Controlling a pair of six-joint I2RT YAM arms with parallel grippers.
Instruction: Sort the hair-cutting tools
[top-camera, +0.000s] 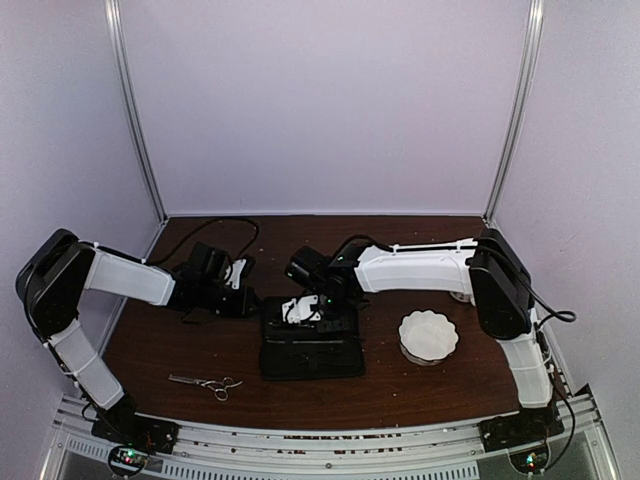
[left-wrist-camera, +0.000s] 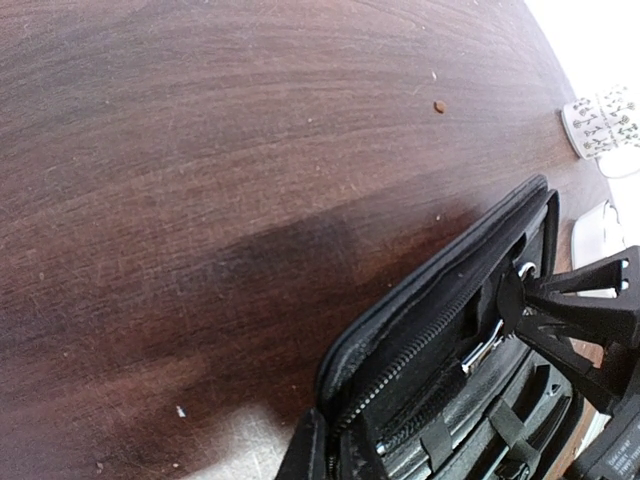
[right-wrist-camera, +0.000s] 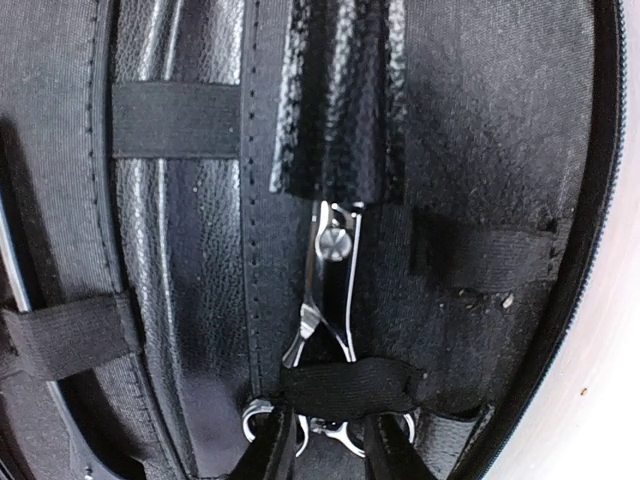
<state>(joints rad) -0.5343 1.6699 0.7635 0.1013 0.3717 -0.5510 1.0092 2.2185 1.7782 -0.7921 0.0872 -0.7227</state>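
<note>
- Table (top-camera: 400, 395): dark wood grain, both arm bases at the near edge.
- Black zip case (top-camera: 312, 350): laid open near the middle of the table, inner face up. Zip teeth along the rim. Several black elastic straps across the lining, on both sides of a stitched seam.
- First silver scissors (right-wrist-camera: 330, 290): inside the case, lengthwise, just beside the seam. Blades tucked under a textured black sleeve (right-wrist-camera: 335, 100), pivot screw just below the sleeve's edge. Handles crossed by one elastic strap (right-wrist-camera: 345, 385), finger rings showing past that strap.
- Second silver scissors (top-camera: 207, 383): flat on the bare table at the front left, well apart from the case, touched by neither claw.
- Right claw (right-wrist-camera: 330, 445): lowered into the open case, fingers apart, one on either side of the first pair's handles at the finger rings. Squeezing them or merely astride them: cannot tell. In the left wrist view, black fingers down inside the case beside a glint of silver.
- Left claw (top-camera: 245, 285): closed, low over the table just beside the case's far left corner. Pinching the case's rim or only next to it: cannot tell.
- White scalloped bowl (top-camera: 428, 335): on the table to the right of the case, near it but apart, upright.
</note>
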